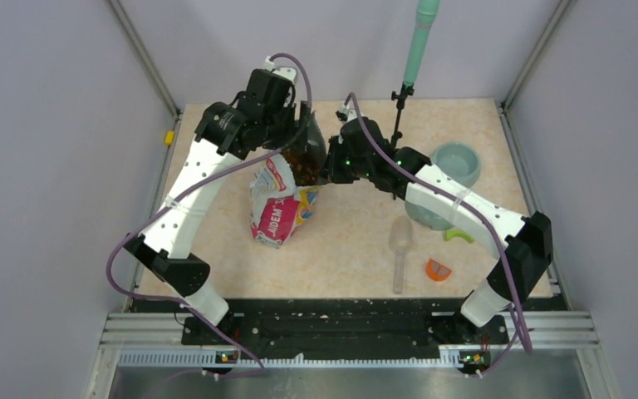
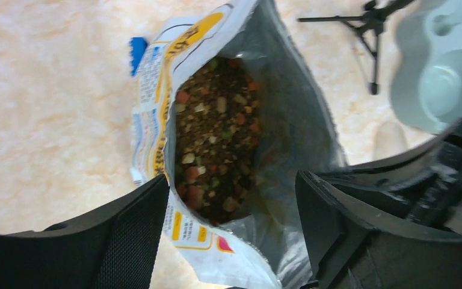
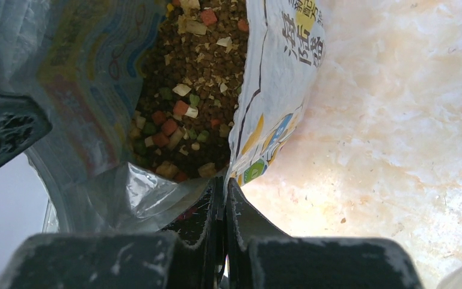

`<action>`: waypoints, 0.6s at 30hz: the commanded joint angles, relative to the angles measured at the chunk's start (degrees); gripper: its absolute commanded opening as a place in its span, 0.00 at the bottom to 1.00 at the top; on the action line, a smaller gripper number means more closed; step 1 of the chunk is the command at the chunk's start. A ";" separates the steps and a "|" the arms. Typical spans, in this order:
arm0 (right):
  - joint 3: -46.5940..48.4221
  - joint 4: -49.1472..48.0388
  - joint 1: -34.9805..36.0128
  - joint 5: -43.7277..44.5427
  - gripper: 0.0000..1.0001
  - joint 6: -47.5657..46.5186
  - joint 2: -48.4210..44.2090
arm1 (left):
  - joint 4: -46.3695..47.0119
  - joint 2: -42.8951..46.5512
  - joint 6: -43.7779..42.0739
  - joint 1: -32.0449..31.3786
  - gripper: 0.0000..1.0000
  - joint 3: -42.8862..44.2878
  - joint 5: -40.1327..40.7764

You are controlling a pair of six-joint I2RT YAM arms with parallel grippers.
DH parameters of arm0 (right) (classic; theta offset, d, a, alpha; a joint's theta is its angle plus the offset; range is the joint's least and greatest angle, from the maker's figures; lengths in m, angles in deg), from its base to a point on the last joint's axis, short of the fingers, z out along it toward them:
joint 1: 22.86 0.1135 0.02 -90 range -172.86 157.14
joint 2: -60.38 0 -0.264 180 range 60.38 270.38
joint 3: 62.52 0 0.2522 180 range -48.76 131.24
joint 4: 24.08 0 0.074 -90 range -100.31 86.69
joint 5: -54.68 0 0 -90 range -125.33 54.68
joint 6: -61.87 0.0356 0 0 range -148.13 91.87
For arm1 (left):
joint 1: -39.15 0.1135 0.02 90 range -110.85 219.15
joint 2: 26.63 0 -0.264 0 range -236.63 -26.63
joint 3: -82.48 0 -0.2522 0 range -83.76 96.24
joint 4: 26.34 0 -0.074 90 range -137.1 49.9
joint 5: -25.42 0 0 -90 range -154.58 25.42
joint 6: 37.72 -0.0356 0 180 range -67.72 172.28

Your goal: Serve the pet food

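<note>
Kibble (image 2: 216,138) sits inside the open bag (image 1: 276,208). Right gripper (image 3: 224,205) is clamped on the bag's rim. Left gripper (image 2: 231,183) straddles the opposite rim, fingers apart. Scoop (image 1: 400,249) and bowl (image 1: 455,162) lie well right of the bag.

Open bag (image 1: 272,212) holding the pet food (image 2: 216,138)
Brown kibble mixed with red, green and pale bits is lying heaped inside; the crinkly yellow-white-pink bag is standing on the table (image 1: 357,241), left of centre, mouth gaping.

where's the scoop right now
In the top view the clear scoop lies flat on the table, right of the food bag, beside the small orange piece, nearer than the teal bowl.
</note>
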 commanded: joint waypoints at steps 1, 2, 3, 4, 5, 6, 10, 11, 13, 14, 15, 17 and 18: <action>0.54 -0.93 0.22 -0.44 0.00 -1.49 -2.65 | -3.53 -0.56 -0.26 -1.28 0.81 0.61 14.13; 0.46 -0.83 0.15 -0.40 0.00 -1.67 -2.63 | -4.11 -1.10 -1.10 -1.32 0.81 0.95 15.29; 0.31 -0.72 0.19 -0.39 0.00 -1.76 -2.61 | -4.54 -1.62 -1.81 -1.30 0.80 1.24 15.99; -0.02 -0.68 0.20 -0.39 0.00 -1.77 -2.67 | -4.91 -2.13 -2.18 -1.27 0.80 1.46 16.31; -0.35 -0.61 0.16 -0.42 0.00 -1.76 -2.76 | -5.04 -2.52 -2.24 -1.33 0.80 1.45 16.39; -0.68 -0.62 0.17 -0.41 0.00 -1.76 -2.92 | -4.74 -2.63 -2.06 -1.34 0.80 1.02 16.45; -1.71 -0.64 0.15 0.12 0.00 -1.76 -3.55 | -2.26 -2.25 -1.29 -1.27 0.74 -1.71 16.05; -1.97 -0.57 0.15 0.37 0.00 -1.75 -3.70 | -2.11 -2.32 -1.21 -1.31 0.72 -1.85 16.01; -1.96 -0.42 0.18 0.74 0.00 -1.97 -3.92 | -2.22 -2.83 -1.11 -1.23 0.69 -1.61 15.97; -1.80 -0.27 0.15 0.88 0.00 -2.14 -3.92 | -2.35 -2.98 -1.11 -1.19 0.68 -1.46 15.97; -1.58 -0.30 0.16 0.92 0.00 -2.38 -3.92 | -2.29 -3.10 -1.11 -1.24 0.68 -1.34 15.98; -1.11 -0.17 0.16 0.45 0.00 -3.06 -3.72 | -2.33 -3.05 -1.04 -1.18 0.68 -1.13 15.51; -0.57 -0.03 0.19 -0.10 0.00 -3.38 -3.52 | -2.24 -2.94 -0.95 -1.18 0.69 -1.05 15.05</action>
